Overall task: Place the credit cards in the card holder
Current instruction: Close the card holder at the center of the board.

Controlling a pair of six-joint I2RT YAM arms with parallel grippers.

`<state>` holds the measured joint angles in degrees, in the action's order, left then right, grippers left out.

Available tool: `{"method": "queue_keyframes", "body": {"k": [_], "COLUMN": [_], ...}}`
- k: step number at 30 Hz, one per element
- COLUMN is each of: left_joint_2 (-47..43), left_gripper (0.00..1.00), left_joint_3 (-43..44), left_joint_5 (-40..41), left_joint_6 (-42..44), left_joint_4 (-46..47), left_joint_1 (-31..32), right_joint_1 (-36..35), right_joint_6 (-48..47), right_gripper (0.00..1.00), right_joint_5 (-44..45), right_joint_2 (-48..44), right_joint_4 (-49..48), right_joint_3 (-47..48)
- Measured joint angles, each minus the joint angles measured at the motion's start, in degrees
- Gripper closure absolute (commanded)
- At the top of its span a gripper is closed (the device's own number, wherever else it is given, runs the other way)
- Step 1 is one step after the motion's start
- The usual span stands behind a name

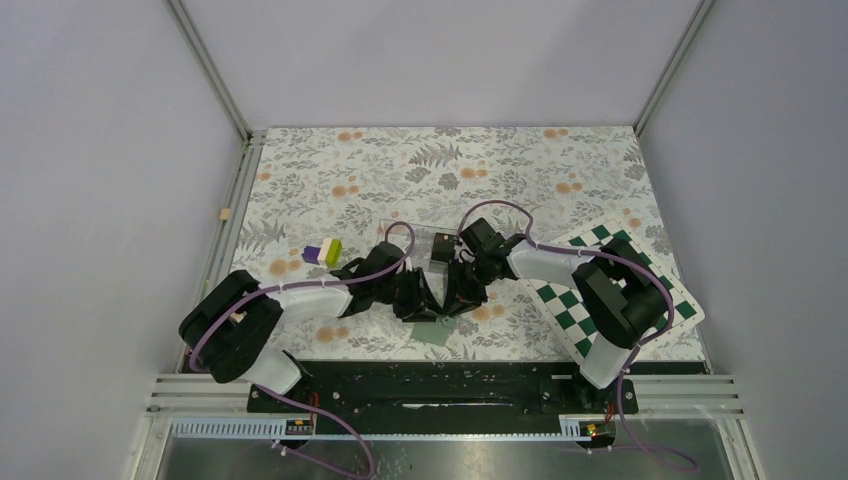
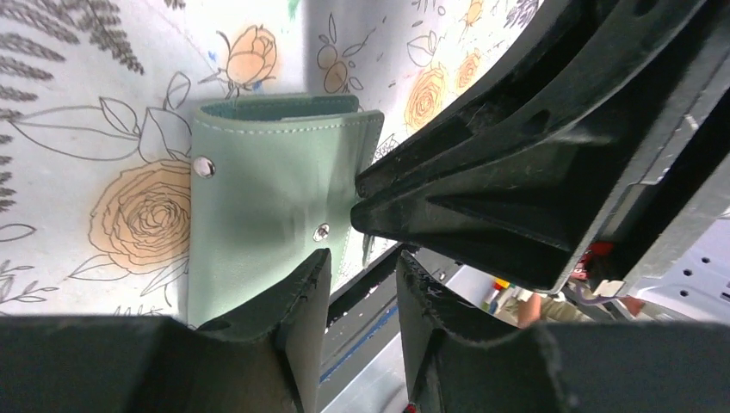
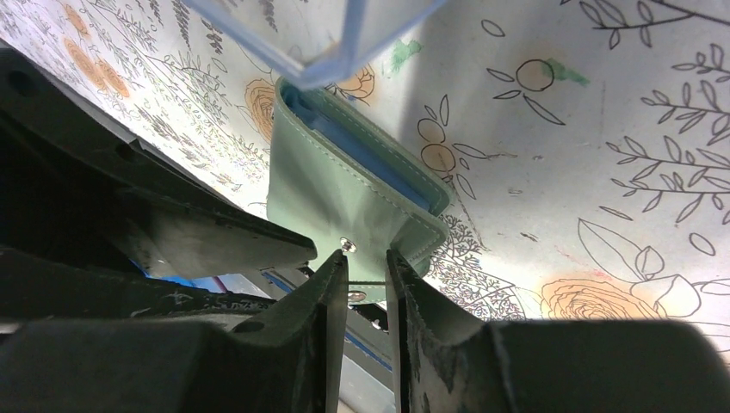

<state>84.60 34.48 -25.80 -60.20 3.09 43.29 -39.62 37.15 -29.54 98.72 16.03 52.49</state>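
Note:
The card holder (image 1: 437, 334) is a sage-green wallet lying near the table's front edge, folded, with its blue-grey inner pockets showing at one side (image 3: 344, 189). Both grippers meet just above it. My left gripper (image 2: 363, 258) is open with nothing between its jaws, and one finger overlaps the wallet (image 2: 258, 198) near a snap. My right gripper (image 3: 366, 255) holds its jaws a narrow gap apart over the wallet's snap flap, which shows through the gap. A small dark rectangle (image 1: 441, 247), perhaps a credit card, sits by the clear box. No card shows in either wrist view.
A clear acrylic box (image 3: 344, 34) stands just behind the wallet. A green-and-white chequered board (image 1: 610, 290) lies at the right under the right arm. A small purple, white and yellow block (image 1: 322, 253) sits at the left. The black base rail (image 1: 440, 385) runs right in front.

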Motion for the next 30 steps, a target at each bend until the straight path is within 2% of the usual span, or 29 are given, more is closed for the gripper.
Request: {"method": "queue_keyframes", "body": {"k": [10,14,15,20,30], "left_joint_2": [3.3,4.4,4.5,4.5,3.7], "left_gripper": [0.82,0.99,1.00,1.00,1.00], "left_joint_3": [-0.9,0.8,1.2,2.7,8.7], "left_joint_5": [-3.1,-2.9,-2.8,-1.5,4.2], "left_joint_6": [-2.8,-2.1,-1.7,0.0,6.7], "left_joint_4": [4.9,3.0,2.6,-1.1,-14.8], "left_joint_1": [0.9,1.5,1.6,1.8,2.0], "right_joint_1": [0.0,0.0,0.0,0.0,0.0], "right_joint_6": [-0.1,-0.2,-0.2,-0.3,-0.8], "right_gripper": [0.70,0.70,0.70,0.70,0.70], "right_joint_5": [0.0,0.0,0.0,0.0,0.2], "right_joint_2": [0.0,0.0,0.0,0.0,0.0], "right_joint_4": [0.0,0.0,0.0,0.0,0.1], "right_joint_3": [0.0,0.0,0.0,0.0,0.1]}}
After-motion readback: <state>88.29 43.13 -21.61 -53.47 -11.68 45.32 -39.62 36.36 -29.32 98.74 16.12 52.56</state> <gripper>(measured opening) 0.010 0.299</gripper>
